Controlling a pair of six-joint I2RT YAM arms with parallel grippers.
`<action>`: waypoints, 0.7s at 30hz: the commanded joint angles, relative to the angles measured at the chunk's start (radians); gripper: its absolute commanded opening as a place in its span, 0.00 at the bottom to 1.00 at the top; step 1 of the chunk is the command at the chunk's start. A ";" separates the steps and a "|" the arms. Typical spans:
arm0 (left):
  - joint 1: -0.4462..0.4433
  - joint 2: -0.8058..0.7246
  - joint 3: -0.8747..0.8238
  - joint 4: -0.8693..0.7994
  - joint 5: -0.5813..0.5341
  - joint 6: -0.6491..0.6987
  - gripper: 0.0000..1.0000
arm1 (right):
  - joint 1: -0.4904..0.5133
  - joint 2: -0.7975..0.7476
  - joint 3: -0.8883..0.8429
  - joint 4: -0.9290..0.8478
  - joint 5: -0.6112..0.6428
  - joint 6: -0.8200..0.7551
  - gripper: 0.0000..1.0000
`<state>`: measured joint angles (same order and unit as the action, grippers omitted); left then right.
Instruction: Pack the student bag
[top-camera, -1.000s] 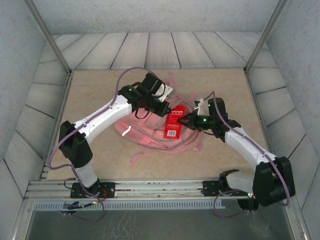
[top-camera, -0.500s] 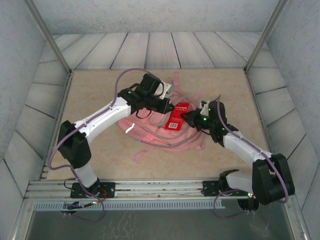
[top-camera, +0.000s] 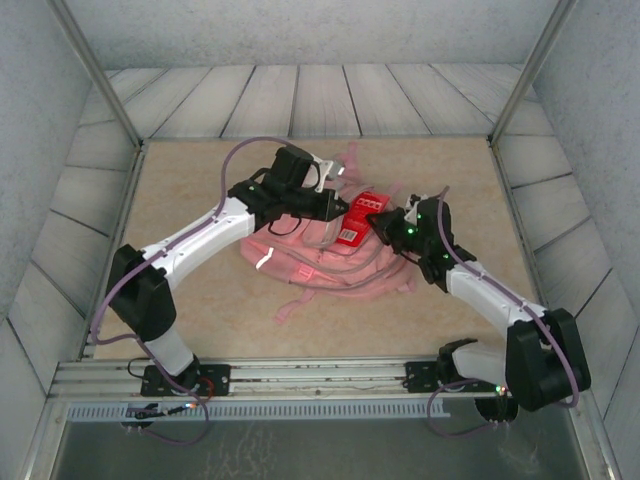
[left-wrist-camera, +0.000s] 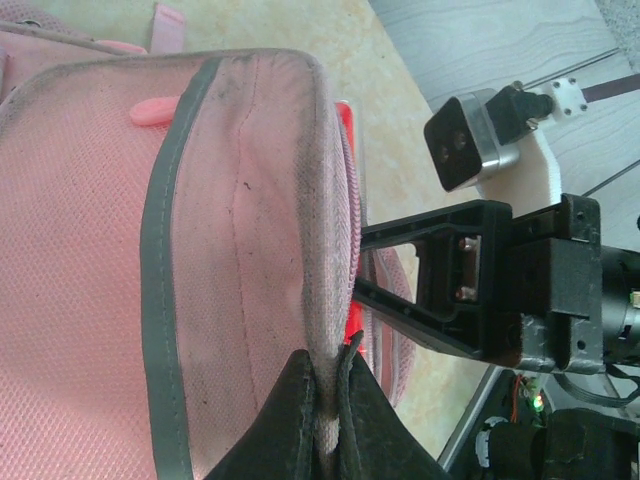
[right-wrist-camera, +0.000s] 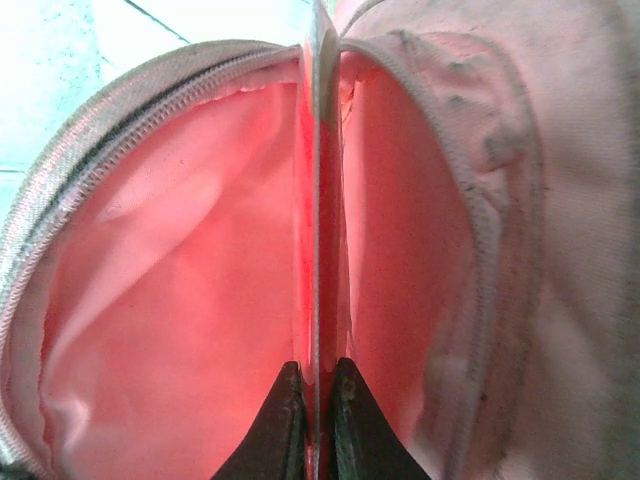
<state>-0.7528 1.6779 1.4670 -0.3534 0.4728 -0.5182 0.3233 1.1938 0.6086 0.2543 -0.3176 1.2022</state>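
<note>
— What's new?
— The red packet (top-camera: 358, 218), pinched by the right fingers (right-wrist-camera: 288, 420), is over the open mouth of the student bag (top-camera: 320, 262) at the middle of the counter (top-camera: 190, 200).
— And the left fingers (left-wrist-camera: 300, 420)?
— Pinching the rim open. Release looks near.

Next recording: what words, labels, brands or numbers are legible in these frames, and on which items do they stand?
On the red flat pack: white print on its face in the top view, too small and blurred to read.
On the student bag: no lettering visible in any view.
Readable text: none.
</note>
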 joint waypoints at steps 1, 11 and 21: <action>-0.002 -0.047 0.024 0.159 0.060 -0.016 0.00 | 0.026 0.036 0.028 0.057 0.022 0.025 0.00; -0.002 -0.050 0.027 0.206 0.096 -0.038 0.00 | 0.075 0.202 0.061 0.194 0.048 0.055 0.00; 0.000 -0.071 -0.012 0.228 0.101 -0.035 0.00 | 0.134 0.341 0.142 0.246 0.043 0.052 0.00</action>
<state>-0.7349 1.6779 1.4254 -0.2874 0.4808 -0.5682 0.4309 1.5089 0.7197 0.4782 -0.2832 1.2598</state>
